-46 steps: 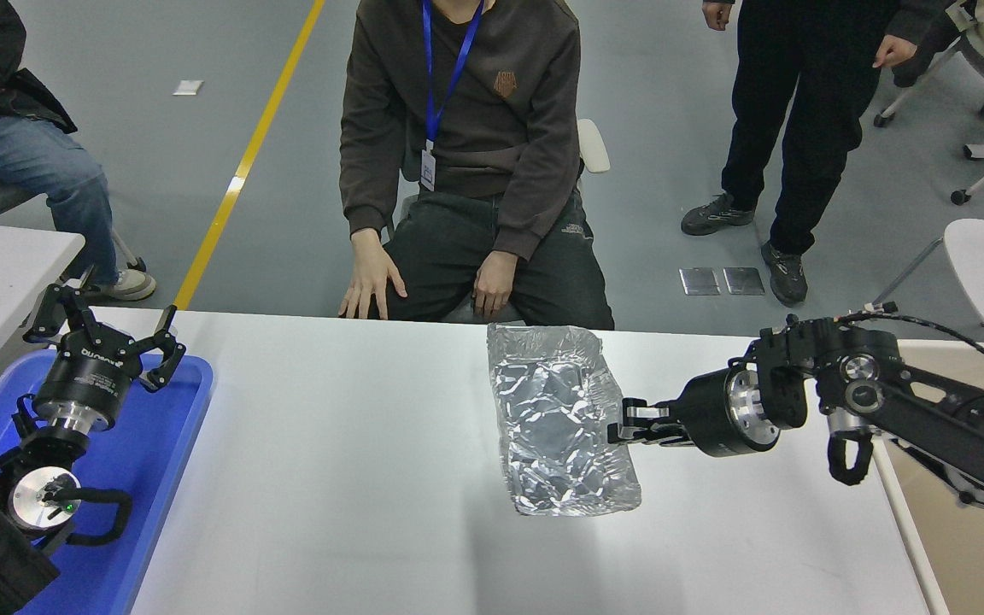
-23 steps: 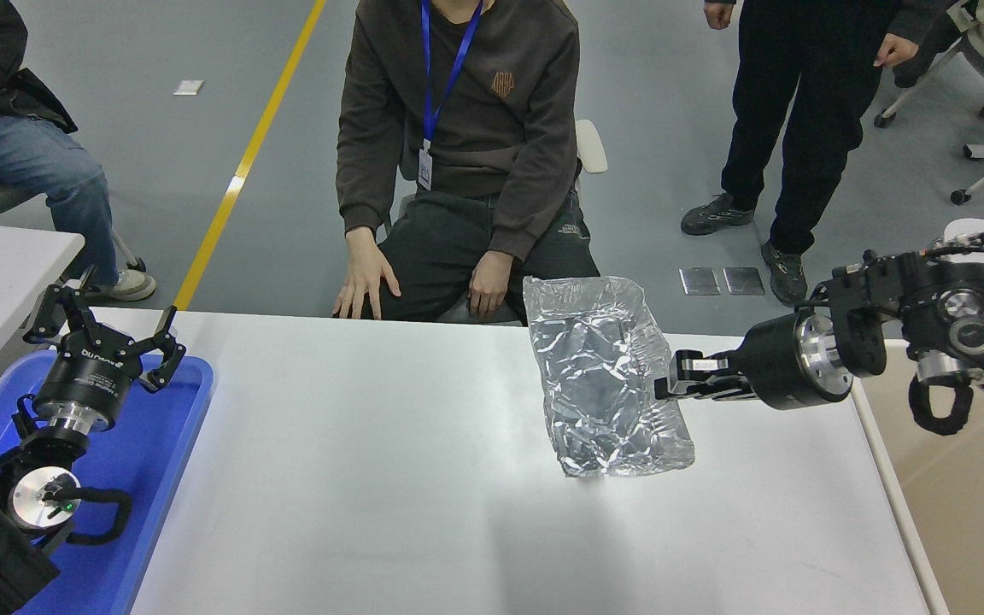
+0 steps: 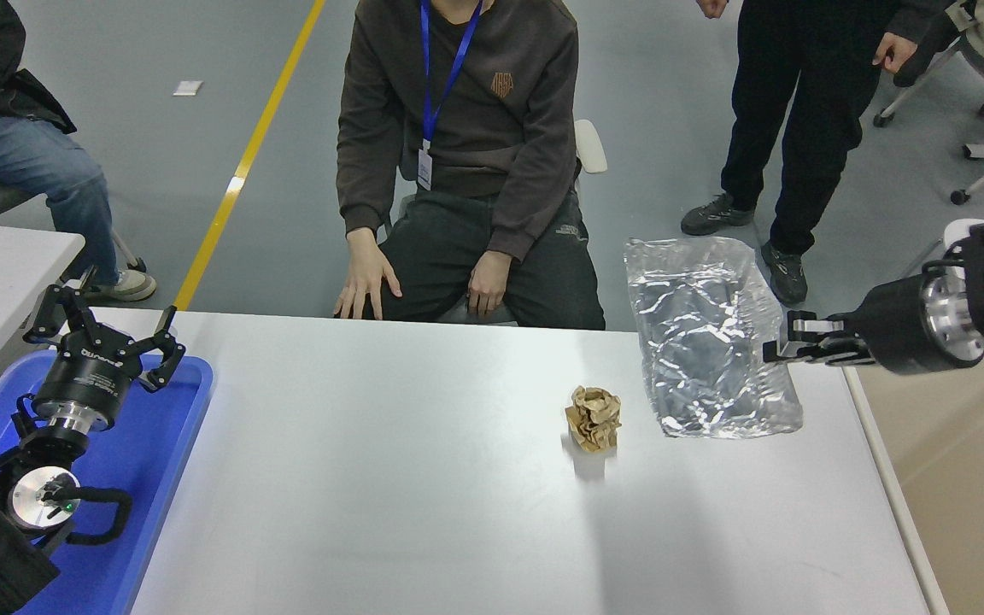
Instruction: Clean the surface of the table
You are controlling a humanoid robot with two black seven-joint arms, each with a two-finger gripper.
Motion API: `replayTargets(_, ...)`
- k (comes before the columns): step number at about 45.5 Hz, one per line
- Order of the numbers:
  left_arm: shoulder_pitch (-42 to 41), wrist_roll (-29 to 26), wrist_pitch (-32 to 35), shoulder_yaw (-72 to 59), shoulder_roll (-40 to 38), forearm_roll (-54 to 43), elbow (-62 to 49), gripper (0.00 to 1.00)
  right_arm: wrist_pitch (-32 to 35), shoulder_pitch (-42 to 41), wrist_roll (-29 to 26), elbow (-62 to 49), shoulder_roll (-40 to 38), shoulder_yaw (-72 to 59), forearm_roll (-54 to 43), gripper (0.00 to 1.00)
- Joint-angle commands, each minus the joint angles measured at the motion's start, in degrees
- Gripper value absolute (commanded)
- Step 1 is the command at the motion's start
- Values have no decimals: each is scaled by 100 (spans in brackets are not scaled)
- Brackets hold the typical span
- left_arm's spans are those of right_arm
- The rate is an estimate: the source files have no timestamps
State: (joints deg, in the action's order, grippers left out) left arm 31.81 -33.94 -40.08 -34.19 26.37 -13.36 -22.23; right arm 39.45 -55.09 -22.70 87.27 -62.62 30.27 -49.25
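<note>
The white-grey table surface fills the lower picture. My right gripper comes in from the right edge and is shut on the right edge of a shiny silver foil bag, holding it up above the table's far right part. A crumpled brown paper ball sits on the table, just left of the bag's lower end. My left gripper is parked open above the blue tray at the lower left.
A blue plastic tray lies at the table's left end. A beige bin stands off the right edge. A person sits at the far side, hands on knees. Another stands at the back right.
My right gripper has carried the foil bag up and to the right. The brown paper ball, hidden before, now shows on the table. The left arm has not moved.
</note>
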Motion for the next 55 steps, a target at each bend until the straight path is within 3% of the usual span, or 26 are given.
replayTargets(1,0,1,9,0,0,0,-1,100,10,68,555,-263,-795,-100,-41,0)
replayTargets(27,0,1,0,0,0,0,-1,100,-69,1053,1426,-2363,-1121,-91,-120,0)
replayTargets(43,0,-8,0,0,0,0,-1,100,-702,1738,1751,-3523,-884,-83,20,0)
replayTargets(55,0,-8,0,9,0,0,-1,100,-1053,2353,2146,-4534,-532,-83,714,0)
